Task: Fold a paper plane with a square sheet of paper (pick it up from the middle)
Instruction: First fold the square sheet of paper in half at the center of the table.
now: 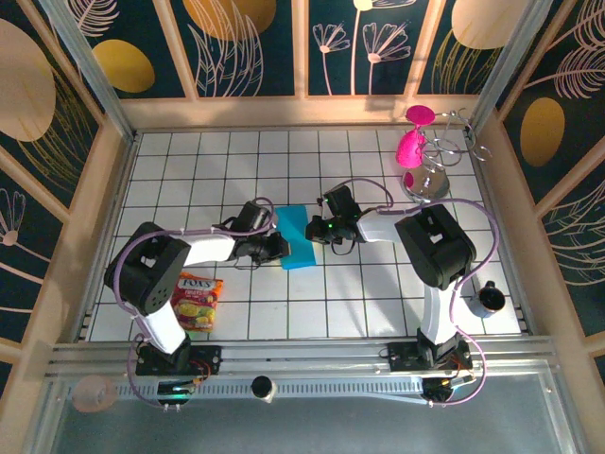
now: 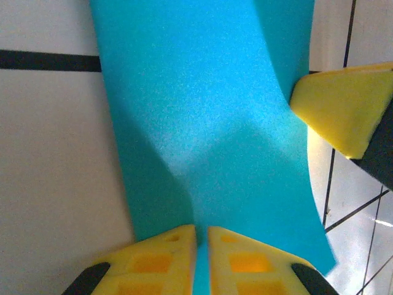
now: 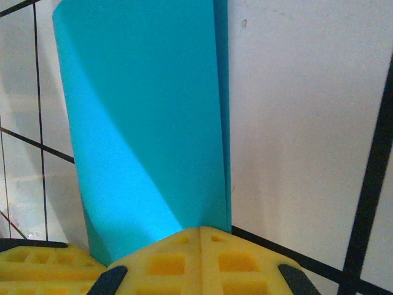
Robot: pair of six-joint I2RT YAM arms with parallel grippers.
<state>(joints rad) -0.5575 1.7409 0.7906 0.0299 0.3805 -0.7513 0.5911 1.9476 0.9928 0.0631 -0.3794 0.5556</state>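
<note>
turquoise square sheet of paper (image 1: 299, 237) is lying doubled lengthwise on the worktop (image 1: 378, 293), up-right of the fox's snack packet (image 1: 197, 301); left hand (image 2: 201, 230) is slightly open at its edge and right hand (image 3: 199, 230) is pinching it closed-fingered. nose and wing folds are waiting.

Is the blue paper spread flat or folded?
Folded: the paper is a narrow strip from above, and the right wrist view shows a second layer's edge along its right side.

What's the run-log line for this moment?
left fingers: slightly open at edge of blue paper | right fingers: shut at opposite edge | sheet state: folded over, bowed | stage: early fold
</note>
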